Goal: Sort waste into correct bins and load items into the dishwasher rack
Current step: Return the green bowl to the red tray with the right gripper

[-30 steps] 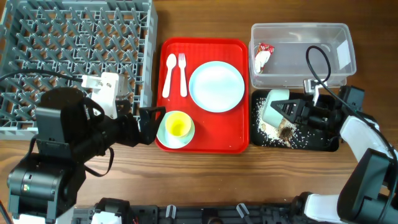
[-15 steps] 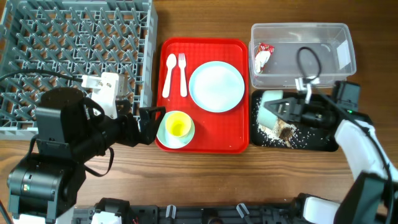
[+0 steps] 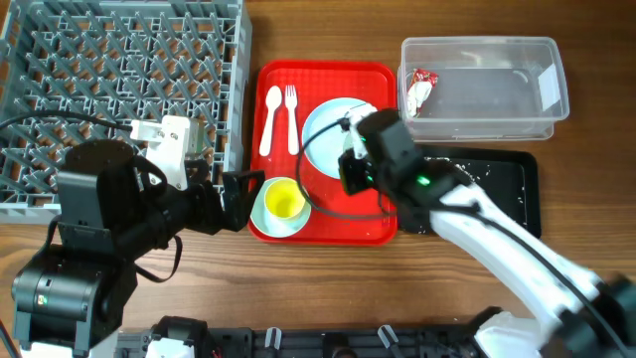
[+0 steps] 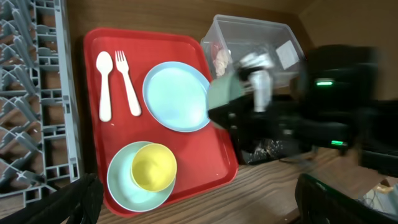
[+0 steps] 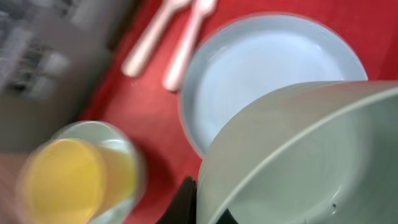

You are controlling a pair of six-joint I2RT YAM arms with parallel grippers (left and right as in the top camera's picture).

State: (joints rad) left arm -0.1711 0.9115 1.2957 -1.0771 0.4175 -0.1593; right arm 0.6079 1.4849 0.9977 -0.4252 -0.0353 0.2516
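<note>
My right gripper (image 3: 353, 164) is shut on the rim of the pale blue-green bowl (image 5: 298, 162) and holds it over the red tray, above the round plate (image 3: 323, 134). The bowl also shows, blurred, in the left wrist view (image 4: 227, 93). The white spoon (image 3: 271, 119) and fork (image 3: 291, 117) lie left of the plate. The yellow cup (image 3: 283, 202) stands on the saucer (image 3: 261, 214). My left gripper (image 3: 243, 194) is open and empty beside the saucer. The red-and-white wrapper (image 3: 421, 91) lies in the clear tub (image 3: 487, 94). The black tray (image 3: 527, 164) holds scraps (image 3: 465, 174).
The grey dishwasher rack (image 3: 119, 89) fills the far left, with nothing in it. The red serving tray (image 3: 378, 80) sits between the rack and the bins. My right arm stretches across the black tray and hides much of it. A cable loops over the red tray.
My right arm has swung left from the black tray to above the red tray, carrying the bowl. The left arm has not moved.
</note>
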